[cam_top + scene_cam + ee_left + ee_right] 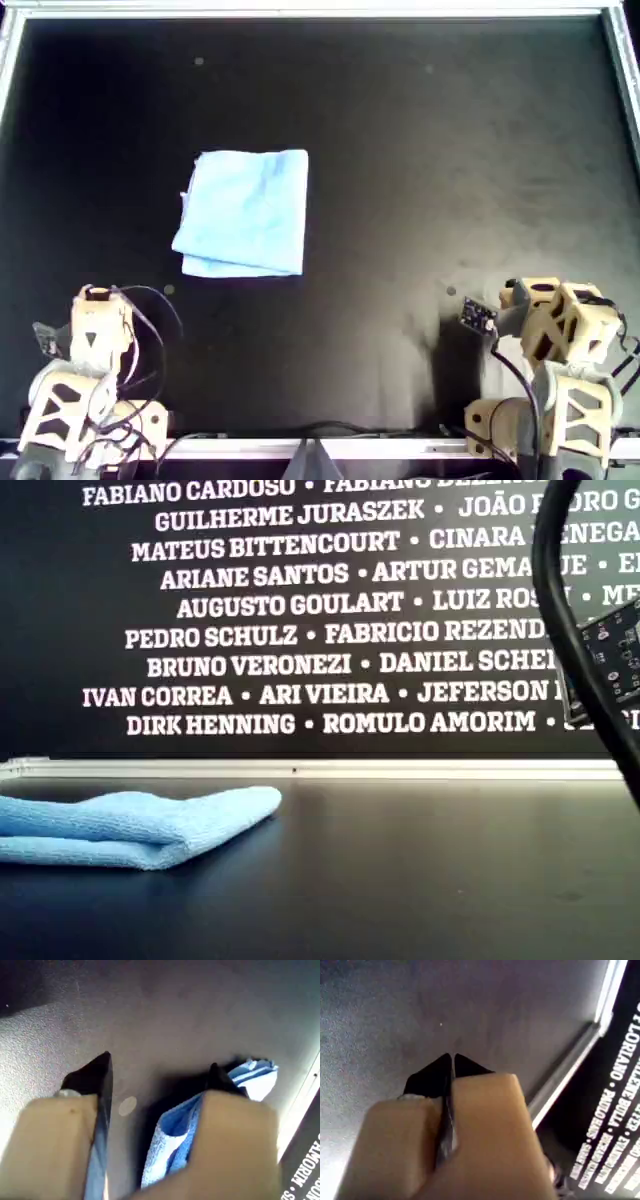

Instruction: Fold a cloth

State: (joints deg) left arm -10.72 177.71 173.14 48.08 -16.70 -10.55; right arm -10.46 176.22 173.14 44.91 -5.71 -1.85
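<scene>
The light-blue cloth (245,212) lies folded in layers on the black table, left of centre in the overhead view. At the exterior view's left the cloth (130,825) shows as a flat stack with a rounded fold. My left gripper (95,295) is pulled back to the overhead view's lower left, apart from the cloth. In the left wrist view this gripper (160,1062) is open and empty, with the cloth (255,1077) beyond one finger. My right gripper (452,1060) is shut on nothing. It sits at the overhead view's lower right (515,292).
A pale metal rim (320,10) frames the black table (450,150). A dark wall with white names (300,630) stands behind it. A black cable and a small circuit board (612,650) hang at the exterior view's right.
</scene>
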